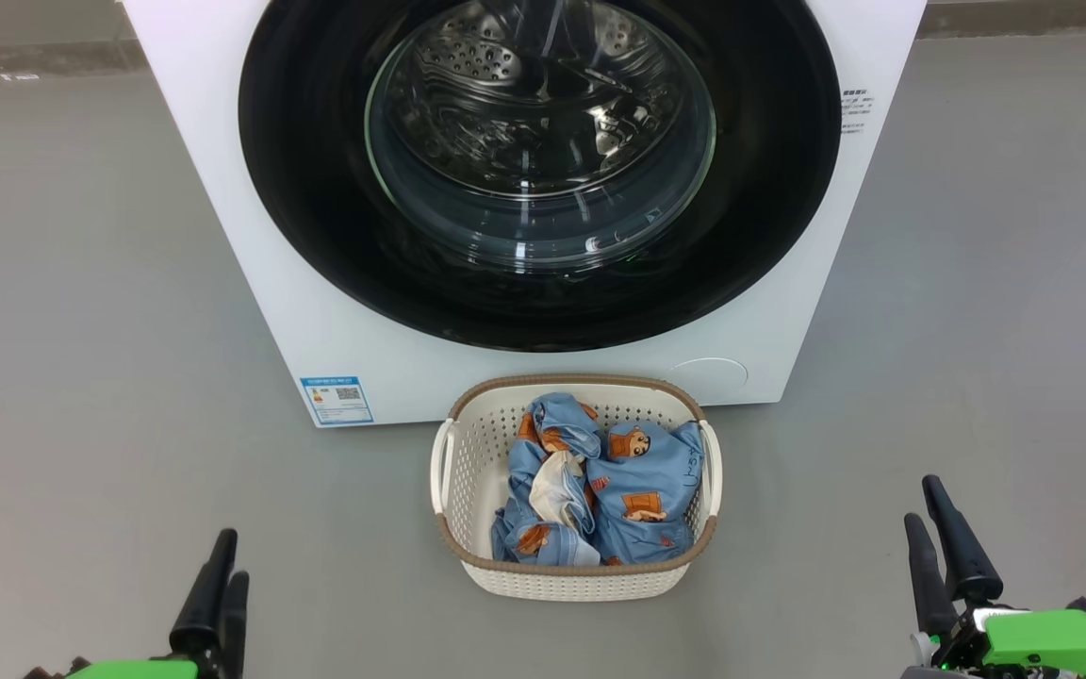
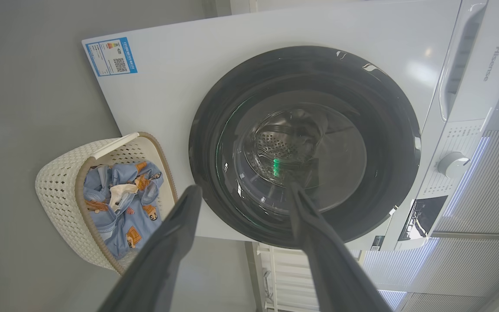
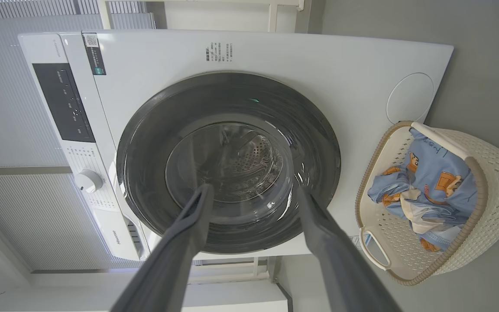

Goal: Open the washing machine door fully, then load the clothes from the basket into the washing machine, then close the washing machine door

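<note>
Your left tool [image 1: 232,556] hangs low over the grey floor [image 1: 81,330], well off to the left of the basket [image 1: 562,580] and nearer to you than it is. In its wrist view its two dark fingers [image 2: 163,251] stand wide apart with nothing between them. Your right tool [image 1: 922,502] sits well off to the right of the basket, also on your side of it, and its fingers are spread and empty too. Neither tool touches the basket or anything in it.

The basket stands on the floor between the two tools from side to side, and farther from you than both. The clothes [image 1: 642,471] lie heaped inside the basket, blue bear-print fabric bunched across its middle and right part, with a cream-white piece showing near the centre of the heap. None of it hangs over the brown rim.

Just behind the basket stands the washing machine [image 1: 251,283]. The washing machine door [image 1: 317,189] is closed flat against its white front, above and behind the basket, and you can see the steel drum through the glass bowl. A small blue label [image 1: 337,400] sits on the machine's lower corner, just behind and to the left of the basket.
</note>
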{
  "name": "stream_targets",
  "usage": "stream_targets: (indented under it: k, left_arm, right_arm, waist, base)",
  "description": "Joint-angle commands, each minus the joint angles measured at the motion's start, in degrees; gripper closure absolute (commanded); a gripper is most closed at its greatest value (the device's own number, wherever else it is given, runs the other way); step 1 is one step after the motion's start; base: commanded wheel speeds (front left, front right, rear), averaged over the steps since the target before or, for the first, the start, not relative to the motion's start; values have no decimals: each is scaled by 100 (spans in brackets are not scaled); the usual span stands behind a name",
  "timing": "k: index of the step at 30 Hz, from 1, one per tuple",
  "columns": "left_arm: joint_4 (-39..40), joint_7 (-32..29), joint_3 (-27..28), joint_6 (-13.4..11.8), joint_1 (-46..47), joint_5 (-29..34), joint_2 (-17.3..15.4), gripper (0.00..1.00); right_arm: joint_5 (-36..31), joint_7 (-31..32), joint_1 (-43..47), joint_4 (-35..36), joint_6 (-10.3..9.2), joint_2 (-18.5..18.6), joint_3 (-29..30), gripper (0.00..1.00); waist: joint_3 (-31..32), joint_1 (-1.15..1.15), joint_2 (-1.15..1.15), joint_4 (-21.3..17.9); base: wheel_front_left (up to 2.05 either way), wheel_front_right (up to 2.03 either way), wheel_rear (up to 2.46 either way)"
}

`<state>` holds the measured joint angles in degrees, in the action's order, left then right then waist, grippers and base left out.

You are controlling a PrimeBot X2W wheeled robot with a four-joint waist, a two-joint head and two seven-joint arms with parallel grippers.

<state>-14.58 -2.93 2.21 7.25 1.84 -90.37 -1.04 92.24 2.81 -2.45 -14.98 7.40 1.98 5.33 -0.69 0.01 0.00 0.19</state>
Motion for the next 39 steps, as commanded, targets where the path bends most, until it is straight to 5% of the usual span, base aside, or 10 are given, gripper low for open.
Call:
stream_targets:
  k: [1, 20, 39]
  left_arm:
    - [217, 82, 16, 9, 296, 89, -124, 0]
    - [466, 401, -163, 12, 377, 899, -222, 0]
    - [617, 728, -323, 15, 452, 2675, -320, 0]
  right_arm:
    - [-107, -71, -268, 225, 2, 70, -73, 0]
    - [-1130, -425, -416, 473, 3, 257, -436, 0]
    - [-3247, -744, -582, 440, 5, 475, -912, 0]
  waist:
    - [-1, -1, 0, 1]
    - [11, -1, 0, 49]
    - [21, -1, 0, 86]
  base:
    - [0, 0, 0]
    - [0, 0, 0]
    - [0, 0, 0]
